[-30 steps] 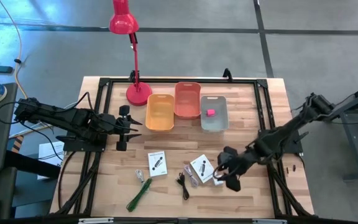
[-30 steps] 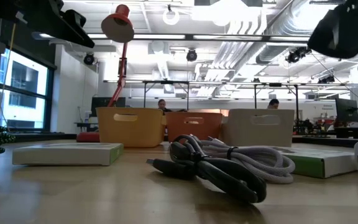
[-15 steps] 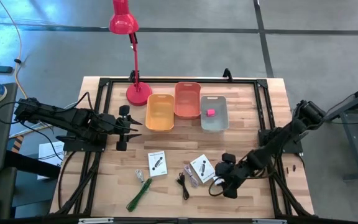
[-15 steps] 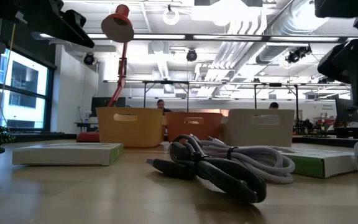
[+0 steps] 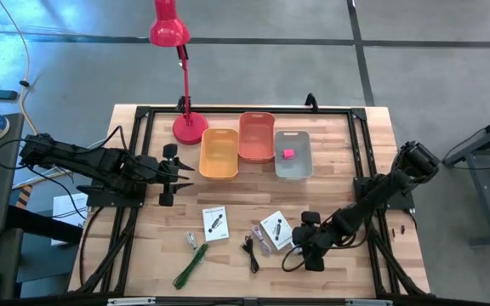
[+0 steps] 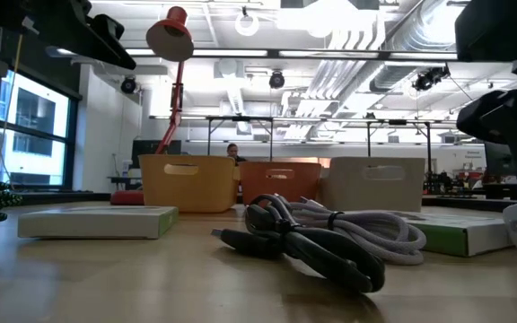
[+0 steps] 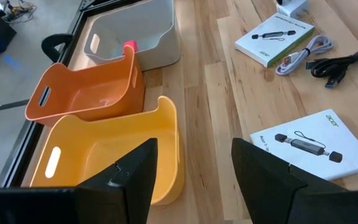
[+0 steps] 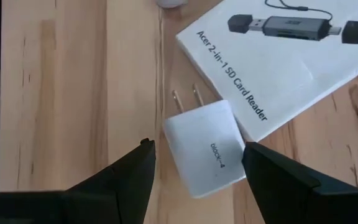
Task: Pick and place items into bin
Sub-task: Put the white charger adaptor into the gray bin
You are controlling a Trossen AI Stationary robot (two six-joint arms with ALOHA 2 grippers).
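My right gripper [image 8: 197,182] hangs open over a white cube [image 8: 204,148] with two metal prongs, one finger on each side of it, apart from it. The cube lies on the table against a white card [image 8: 278,68]. In the high view that gripper [image 5: 303,246] is near the table's front right. A second white card [image 5: 214,223], a black cable [image 5: 251,251], a green cable [image 5: 190,265] and a bundled pale grey cable lie on the wood. A pink cube [image 5: 287,153] sits in the grey bin [image 5: 294,166]. My left gripper [image 5: 172,170] waits open at the left.
A yellow bin [image 5: 219,153], an orange bin [image 5: 257,136] and the grey bin stand in a row at the back. A red desk lamp [image 5: 190,127] stands on the table's far left. A black frame [image 5: 228,111] runs round the table's edge.
My right gripper has come down toward the table and shifted a little toward the front, ending over the white cube beside the card. Its wrist has turned somewhat on the way. The white cube has moved slightly.
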